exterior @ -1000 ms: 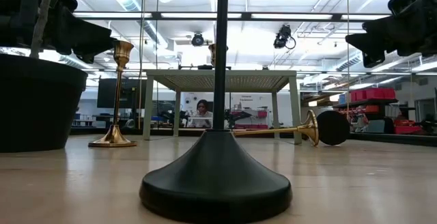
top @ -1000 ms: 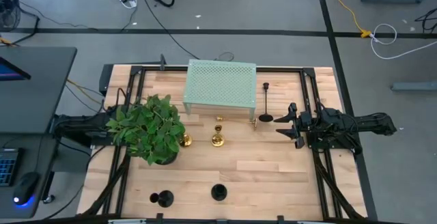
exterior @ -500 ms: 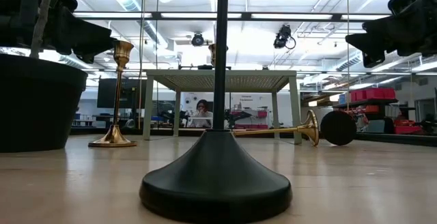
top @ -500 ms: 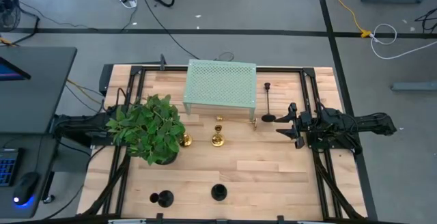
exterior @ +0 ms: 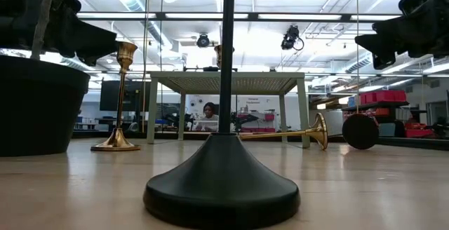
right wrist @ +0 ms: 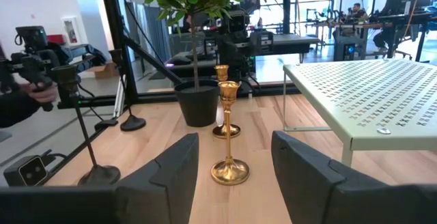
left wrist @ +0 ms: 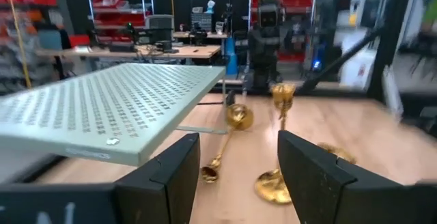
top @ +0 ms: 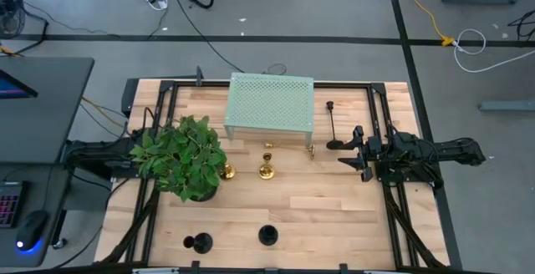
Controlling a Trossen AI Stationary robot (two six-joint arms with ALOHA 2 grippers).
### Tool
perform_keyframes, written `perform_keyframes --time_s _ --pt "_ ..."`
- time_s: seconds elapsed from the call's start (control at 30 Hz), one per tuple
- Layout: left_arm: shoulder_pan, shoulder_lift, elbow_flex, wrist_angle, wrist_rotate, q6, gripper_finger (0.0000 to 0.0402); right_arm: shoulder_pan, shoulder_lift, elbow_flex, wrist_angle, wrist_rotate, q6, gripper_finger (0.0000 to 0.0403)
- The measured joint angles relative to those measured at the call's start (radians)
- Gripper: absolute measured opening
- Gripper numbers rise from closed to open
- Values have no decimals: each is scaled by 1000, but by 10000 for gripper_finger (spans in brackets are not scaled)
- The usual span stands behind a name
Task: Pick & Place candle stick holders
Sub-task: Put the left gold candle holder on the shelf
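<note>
A black candle stick holder (top: pixel 333 126) lies on its side right of the pale green stand (top: pixel 269 103), its round base (exterior: pixel 360 131) facing the near edge. A gold holder (top: pixel 309 150) lies on its side by the stand's near right leg. Two gold holders (top: pixel 267 165) (top: pixel 227 171) stand upright near the middle. Two black holders (top: pixel 198 242) (top: pixel 267 235) stand at the near edge. My right gripper (top: pixel 353 151) is open and empty, just right of the lying black holder. My left gripper (left wrist: pixel 235 162) is open and empty, behind the plant's leaves in the high view.
A leafy potted plant (top: pixel 184 155) stands at the left, over my left arm's front. The stand takes up the far middle of the table. Bare wood lies between the gold holders and the near edge (top: pixel 326 207). A person's hand (right wrist: pixel 31 94) shows beyond the table.
The black holder lying on its side has rolled along the table toward the right edge, its base coming closer to my right gripper. Both arms have kept still.
</note>
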Motion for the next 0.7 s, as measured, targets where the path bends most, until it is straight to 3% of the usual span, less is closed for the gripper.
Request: perform_keyframes --time_s 0.7 --pt "63 311 1 8 260 -67 197 0 0 0 0 1 0 185"
